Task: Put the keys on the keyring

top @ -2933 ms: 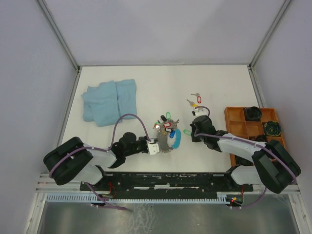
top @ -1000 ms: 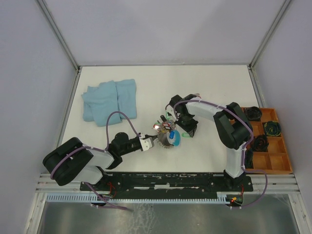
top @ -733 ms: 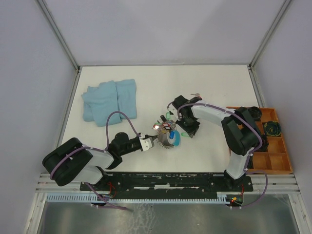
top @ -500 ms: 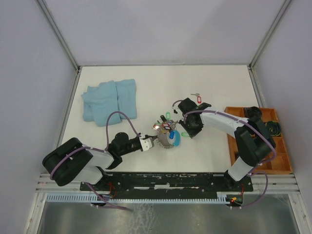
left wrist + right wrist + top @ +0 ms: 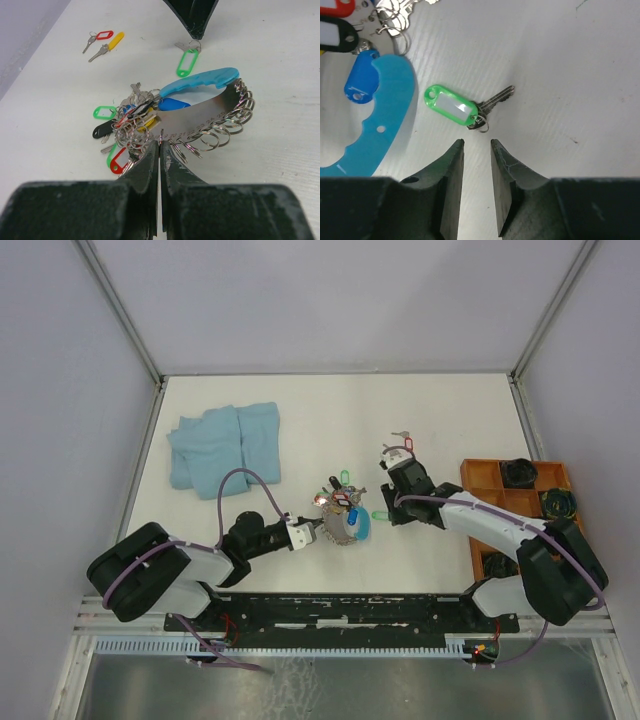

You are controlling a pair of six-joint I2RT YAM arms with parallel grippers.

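Observation:
The keyring [image 5: 347, 523] is a silver numbered band [image 5: 200, 114] with many split rings and a blue handle [image 5: 202, 81]; several tagged keys hang on it. My left gripper [image 5: 160, 148] is shut on the band's near edge and also shows in the top view [image 5: 311, 528]. A loose green-tagged key [image 5: 454, 106] lies on the table right of the ring [image 5: 381, 515]. My right gripper [image 5: 477, 145] is open and empty, its tips just short of that key. A red-tagged key [image 5: 99, 38] and a yellow-tagged key [image 5: 110, 44] lie further back.
A folded blue towel [image 5: 225, 447] lies at the back left. An orange compartment tray [image 5: 482, 486] with dark round parts stands at the right edge, beside the right arm.
My right arm has swung round but its gripper is still just to the right of the keyring. The left gripper, the keyring and the green-tagged key have stayed in place.

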